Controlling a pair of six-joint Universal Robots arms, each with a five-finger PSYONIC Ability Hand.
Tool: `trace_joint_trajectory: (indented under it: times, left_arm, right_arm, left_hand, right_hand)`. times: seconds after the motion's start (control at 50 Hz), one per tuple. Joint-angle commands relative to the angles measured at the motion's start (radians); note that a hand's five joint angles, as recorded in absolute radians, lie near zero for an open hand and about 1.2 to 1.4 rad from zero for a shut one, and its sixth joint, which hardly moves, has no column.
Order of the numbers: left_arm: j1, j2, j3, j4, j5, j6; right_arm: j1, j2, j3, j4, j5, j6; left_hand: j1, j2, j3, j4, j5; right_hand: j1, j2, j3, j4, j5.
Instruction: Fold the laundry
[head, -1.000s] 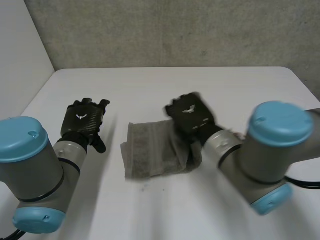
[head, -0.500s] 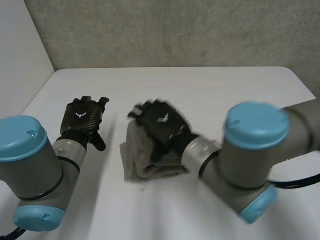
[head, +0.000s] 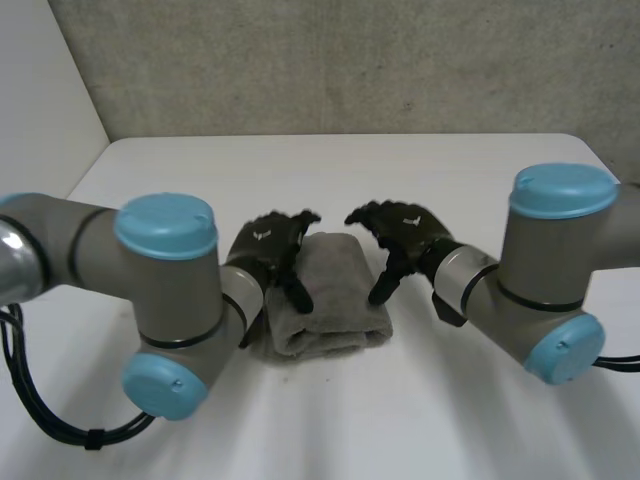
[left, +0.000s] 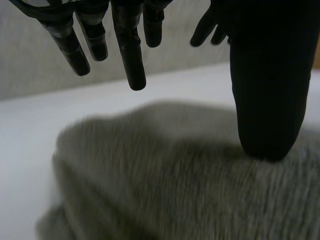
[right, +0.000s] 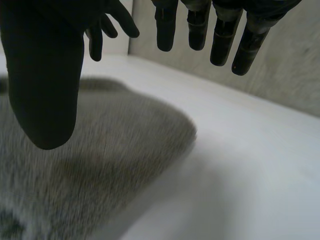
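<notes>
A grey-brown towel (head: 330, 295) lies folded into a small thick rectangle in the middle of the white table (head: 420, 170). My left hand (head: 272, 246) hovers over its left edge, fingers straight, thumb hanging down over the cloth. My right hand (head: 402, 232) is at the towel's right edge, also open, thumb pointing down beside the fold. In the left wrist view the towel (left: 180, 180) lies under the thumb (left: 267, 90), with the straight fingers (left: 131, 45) above it. In the right wrist view the towel (right: 90, 165) spreads under the thumb (right: 45, 75), and nothing is gripped.
A textured grey wall (head: 350, 60) runs behind the table's far edge. The table's left edge (head: 75, 185) meets a pale side wall. Bare white tabletop lies around the towel on every side.
The right hand carried the towel's right part over to the left, let go and drew back to the right edge. The left arm swung in from the left to the towel's left edge.
</notes>
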Motion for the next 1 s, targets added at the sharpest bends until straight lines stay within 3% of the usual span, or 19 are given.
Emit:
trace_joint_trajectory:
  times: [0.02, 0.2, 0.36, 0.42, 0.46, 0.62, 0.76, 1.0]
  left_arm:
    - [-0.002, -0.079, 0.014, -0.048, -0.145, 0.104]
    - [-0.002, -0.065, -0.009, -0.048, -0.154, 0.221]
    - [-0.002, 0.107, 0.019, -0.051, -0.148, 0.224]
    - [-0.002, 0.194, 0.050, -0.064, -0.149, 0.218]
    - [-0.002, 0.240, 0.057, -0.077, -0.149, 0.218]
    - [0.058, 0.378, 0.120, -0.238, -0.152, 0.217]
    - [0.145, 0.450, 0.132, -0.410, -0.148, 0.215]
    - [0.151, 0.452, 0.120, -0.430, -0.140, 0.215]
  right_arm:
    - [0.057, 0.150, -0.089, 0.037, 0.006, -0.125]
    - [0.089, 0.177, -0.134, 0.043, 0.107, -0.214]
    - [0.078, -0.025, -0.180, 0.061, 0.133, -0.233]
    - [0.075, -0.122, -0.198, 0.063, 0.170, -0.233]
    - [0.059, -0.209, -0.211, 0.073, 0.240, -0.237]
    - [-0.021, -0.314, -0.215, 0.175, 0.360, -0.237]
    - [-0.049, -0.335, -0.163, 0.224, 0.385, -0.233]
    - [-0.084, -0.366, -0.106, 0.227, 0.371, -0.205]
  left_hand:
    - [0.009, -0.411, 0.020, 0.020, -0.014]
    - [0.003, -0.417, 0.014, 0.014, -0.020]
    - [0.000, -0.420, 0.011, 0.011, -0.023]
    - [0.000, -0.420, 0.011, 0.011, -0.023]
    - [0.003, -0.417, 0.014, 0.014, -0.020]
    - [0.003, -0.417, 0.014, 0.014, -0.020]
    - [-0.008, -0.429, 0.002, 0.002, -0.031]
    - [-0.008, -0.429, 0.002, 0.002, -0.031]
  right_hand:
    - [-0.039, -0.057, -0.037, -0.061, -0.062]
    - [-0.039, -0.057, -0.037, -0.061, -0.062]
    - [-0.039, -0.057, -0.037, -0.061, -0.062]
    - [-0.039, -0.057, -0.037, -0.061, -0.062]
    - [-0.039, -0.057, -0.037, -0.061, -0.062]
    - [-0.039, -0.057, -0.037, -0.061, -0.062]
    - [-0.039, -0.057, -0.037, -0.061, -0.062]
    - [-0.039, -0.057, -0.037, -0.061, -0.062]
